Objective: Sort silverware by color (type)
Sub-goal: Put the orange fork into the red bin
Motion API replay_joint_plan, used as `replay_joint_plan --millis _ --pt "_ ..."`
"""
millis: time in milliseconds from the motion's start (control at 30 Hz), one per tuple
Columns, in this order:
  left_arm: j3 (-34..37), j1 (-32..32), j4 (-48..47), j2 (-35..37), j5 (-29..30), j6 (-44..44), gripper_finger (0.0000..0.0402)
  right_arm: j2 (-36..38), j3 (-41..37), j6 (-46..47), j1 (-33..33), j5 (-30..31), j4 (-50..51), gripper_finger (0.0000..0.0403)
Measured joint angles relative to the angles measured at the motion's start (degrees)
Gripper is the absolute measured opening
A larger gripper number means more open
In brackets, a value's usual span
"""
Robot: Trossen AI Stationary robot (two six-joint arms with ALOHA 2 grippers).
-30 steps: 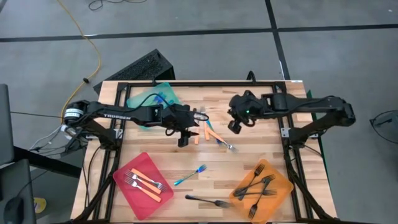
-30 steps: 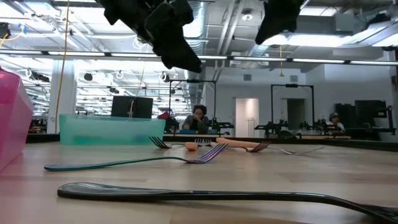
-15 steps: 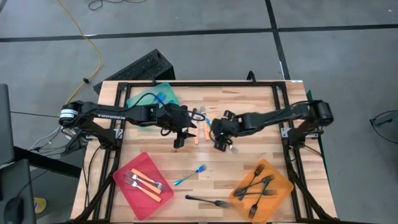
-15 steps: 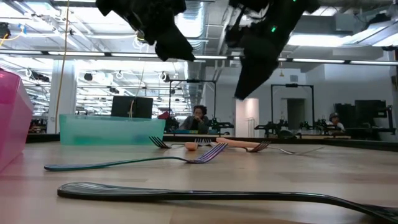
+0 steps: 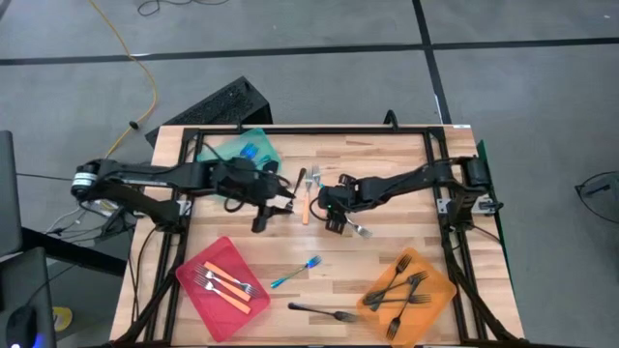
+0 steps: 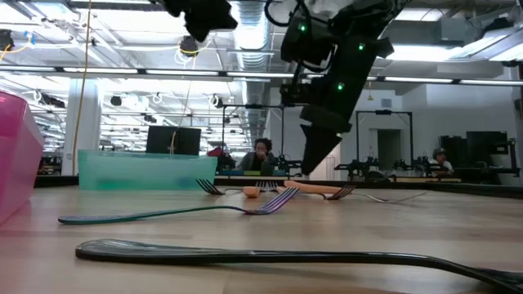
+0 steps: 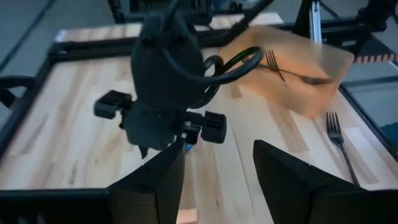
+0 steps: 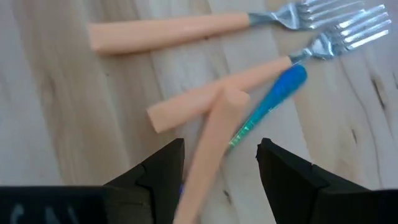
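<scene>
A small heap of silverware lies mid-table: three orange-handled forks (image 8: 205, 102) with metal tines and a blue-handled fork (image 8: 268, 106). My right gripper (image 8: 221, 180) hangs open just above the heap, pointing steeply down; one orange handle (image 8: 211, 149) lies between its fingers, untouched. In the high view the right gripper (image 5: 336, 222) is over the heap's right side. My left gripper (image 5: 259, 224) stands open and empty to the left of the heap, raised above the table. A blue fork (image 5: 295, 273) and a black fork (image 5: 324, 312) lie flat near the front edge.
A teal tray (image 5: 242, 150) stands at the far left. The red tray (image 5: 208, 290) at the near left holds orange-handled forks, and the orange tray (image 5: 430, 300) at the near right holds black forks. Bare wood lies between the heap and the near trays.
My right gripper has swung from the right toward the table's middle and dropped down over the heap of forks, tipping to point more steeply down. My left gripper has drawn back toward the table's left edge and risen. The forks have not moved.
</scene>
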State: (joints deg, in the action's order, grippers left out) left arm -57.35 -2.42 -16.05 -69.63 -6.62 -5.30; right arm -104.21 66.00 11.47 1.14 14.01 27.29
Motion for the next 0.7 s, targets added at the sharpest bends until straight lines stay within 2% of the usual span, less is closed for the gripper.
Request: replay_joint_plan --millis 133,300,367,700 --pt "5.76 0.06 4.44 6.04 1.60 0.87 0.0176 -0.60 -2.15 0.03 0.94 -3.24 -1.66 0.0222" --pt "13.73 0.00 14.80 12.66 4.00 2.80 0.0176 -0.45 -4.54 0.89 1.01 -3.70 -4.91 0.0221" --pt "16.21 0.00 16.17 14.94 4.80 3.43 0.0176 -0.37 -4.58 0.94 1.25 -3.82 -5.09 0.0216" --pt "19.68 0.02 19.66 18.41 7.96 7.35 0.0176 -0.23 -4.50 0.68 2.01 -3.78 -4.67 0.0136"
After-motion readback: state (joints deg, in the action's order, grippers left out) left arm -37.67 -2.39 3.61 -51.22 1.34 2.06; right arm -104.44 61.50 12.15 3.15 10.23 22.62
